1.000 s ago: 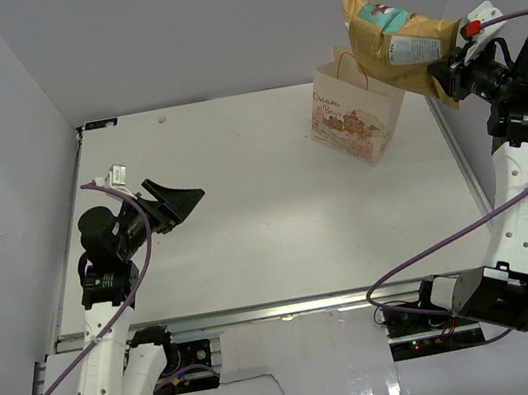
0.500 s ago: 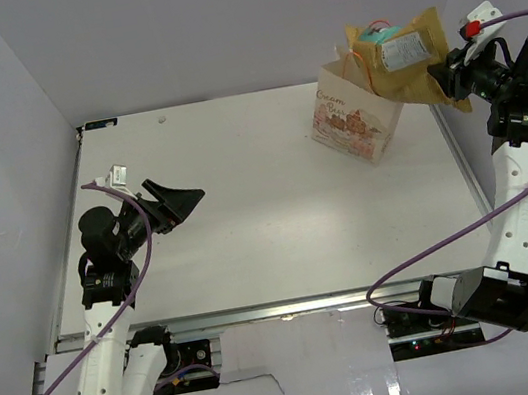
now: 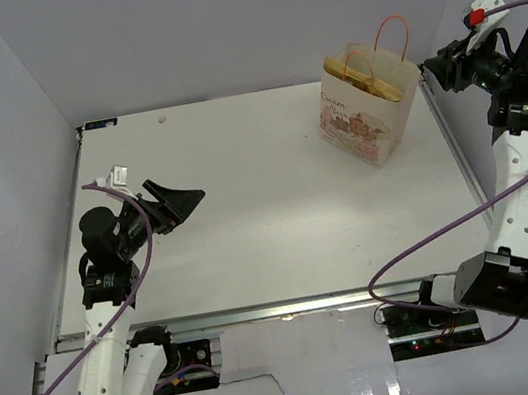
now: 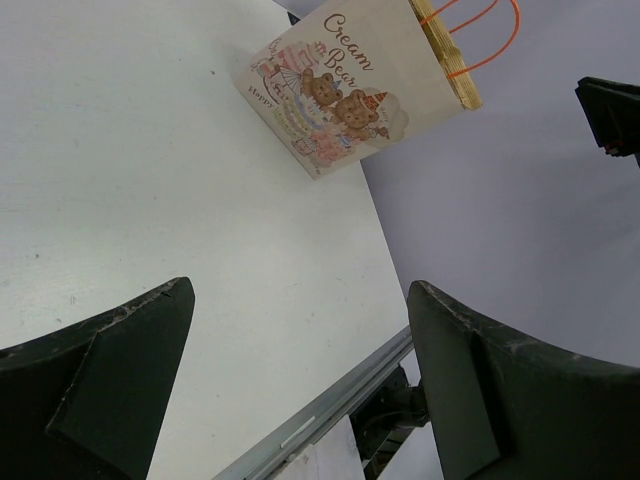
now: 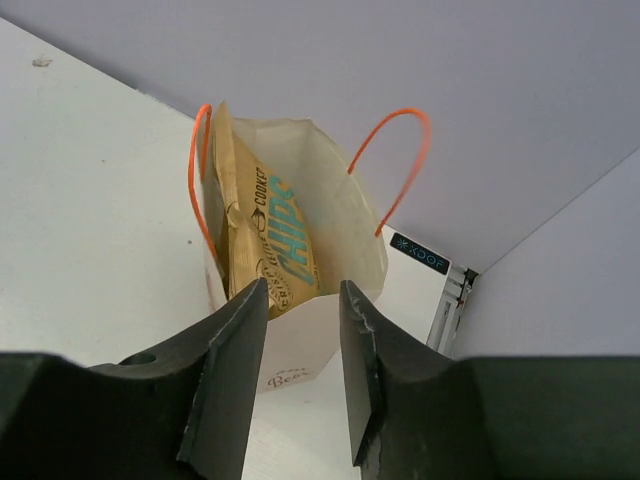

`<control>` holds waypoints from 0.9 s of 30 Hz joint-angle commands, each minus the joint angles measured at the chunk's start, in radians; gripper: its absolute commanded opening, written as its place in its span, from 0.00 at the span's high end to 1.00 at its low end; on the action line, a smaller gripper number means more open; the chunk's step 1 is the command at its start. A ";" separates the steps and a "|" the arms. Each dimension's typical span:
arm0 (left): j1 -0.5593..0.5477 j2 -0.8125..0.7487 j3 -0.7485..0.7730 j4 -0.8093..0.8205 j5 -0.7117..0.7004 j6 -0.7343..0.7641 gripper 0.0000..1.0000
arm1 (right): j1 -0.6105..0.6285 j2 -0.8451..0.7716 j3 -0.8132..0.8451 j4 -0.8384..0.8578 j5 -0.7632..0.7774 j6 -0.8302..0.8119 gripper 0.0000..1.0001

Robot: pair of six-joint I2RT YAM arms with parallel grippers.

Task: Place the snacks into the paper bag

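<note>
The cream paper bag (image 3: 363, 110) with orange loop handles stands at the table's far right; it also shows in the left wrist view (image 4: 345, 75) and in the right wrist view (image 5: 355, 215). The large yellow-orange chip bag (image 5: 262, 240) stands inside it, its top edge showing in the top view (image 3: 374, 88). My right gripper (image 3: 433, 73) hovers just right of the bag's mouth, open and empty, as the right wrist view (image 5: 303, 300) shows. My left gripper (image 3: 182, 202) is open and empty over the left side of the table. The other snacks are out of view.
A metal rail (image 3: 263, 311) runs along the table's near edge. Grey walls close in the back and both sides. Purple cables hang from both arms. The right rail (image 3: 457, 155) lies just beside the bag.
The right gripper held the chip bag above the paper bag and let it drop in. The chip bag now sits inside and the gripper has hardly moved.
</note>
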 commanded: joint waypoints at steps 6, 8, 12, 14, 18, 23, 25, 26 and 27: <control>0.004 -0.006 -0.004 0.011 0.015 0.011 0.02 | 0.016 0.125 0.264 -0.114 -0.142 -0.001 0.41; 0.004 -0.003 0.002 -0.004 0.008 0.037 0.02 | 0.076 0.189 0.365 -0.368 -0.140 -0.099 0.27; 0.004 0.009 0.097 -0.157 -0.103 0.192 0.02 | 0.166 0.200 0.438 -0.656 -0.049 -0.225 0.01; 0.002 0.004 0.161 -0.214 -0.206 0.251 0.02 | 0.165 0.116 0.287 -0.619 0.032 -0.225 0.10; 0.002 -0.002 0.211 -0.277 -0.289 0.339 0.02 | 0.167 -0.056 -0.026 -0.417 0.273 -0.073 0.10; 0.002 0.004 0.203 -0.277 -0.280 0.336 0.02 | 0.165 -0.173 -0.218 -0.369 0.492 0.042 0.10; 0.004 0.003 0.196 -0.274 -0.275 0.325 0.02 | 0.165 -0.176 -0.240 -0.395 0.532 0.070 0.10; 0.004 0.001 0.194 -0.271 -0.272 0.324 0.02 | 0.167 -0.179 -0.261 -0.396 0.541 0.073 0.10; 0.002 -0.002 0.192 -0.268 -0.269 0.322 0.02 | 0.165 -0.183 -0.271 -0.395 0.551 0.070 0.10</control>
